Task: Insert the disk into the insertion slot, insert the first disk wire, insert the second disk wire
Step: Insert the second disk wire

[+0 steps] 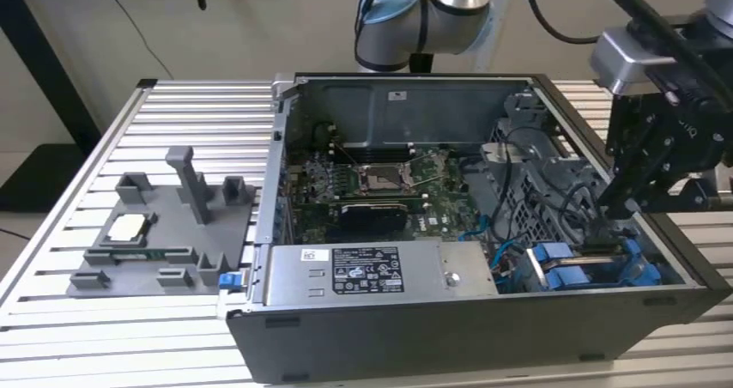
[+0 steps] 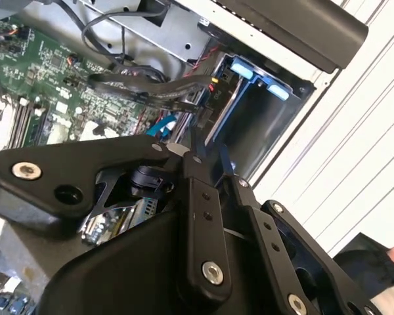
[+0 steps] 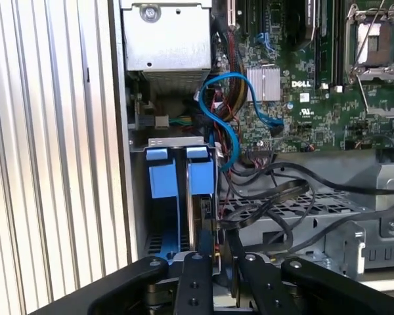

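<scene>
Black claw [image 3: 213, 252] lowered into open PC case [image 1: 458, 336], fingers nearly closed above a black disk wire [image 3: 276, 197], blue-framed disk [image 3: 200, 177] seated in insertion slot [image 3: 139, 197] just ahead, motherboard [image 3: 315, 98] beyond

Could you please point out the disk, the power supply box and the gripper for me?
disk [image 3: 201, 172]: first wrist view, blue carrier tab.
power supply box [image 1: 366, 270]: exterior view, its printed sticker.
gripper [image 3: 215, 244]: first wrist view, midway between the fingertips.
</scene>
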`<action>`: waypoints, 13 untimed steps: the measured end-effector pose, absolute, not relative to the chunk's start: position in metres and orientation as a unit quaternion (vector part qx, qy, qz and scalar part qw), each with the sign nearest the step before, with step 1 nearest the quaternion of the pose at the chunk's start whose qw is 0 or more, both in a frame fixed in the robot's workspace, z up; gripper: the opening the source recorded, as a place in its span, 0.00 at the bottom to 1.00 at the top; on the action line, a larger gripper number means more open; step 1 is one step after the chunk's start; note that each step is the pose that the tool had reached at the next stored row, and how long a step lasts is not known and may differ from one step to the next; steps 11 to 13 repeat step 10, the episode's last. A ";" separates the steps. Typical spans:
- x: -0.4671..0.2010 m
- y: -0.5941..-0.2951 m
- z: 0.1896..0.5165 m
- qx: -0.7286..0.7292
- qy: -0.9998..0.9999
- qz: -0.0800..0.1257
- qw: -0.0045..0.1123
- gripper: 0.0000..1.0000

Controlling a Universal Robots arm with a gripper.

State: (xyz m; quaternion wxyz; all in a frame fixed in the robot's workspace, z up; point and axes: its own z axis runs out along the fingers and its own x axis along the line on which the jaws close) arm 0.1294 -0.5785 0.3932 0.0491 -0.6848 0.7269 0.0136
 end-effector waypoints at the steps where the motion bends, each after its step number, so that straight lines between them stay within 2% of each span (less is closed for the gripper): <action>1: 0.129 -0.578 0.396 -0.685 0.727 0.014 0.049 0.24; 13: 0.129 -0.578 0.402 -0.685 0.727 0.014 0.048 0.24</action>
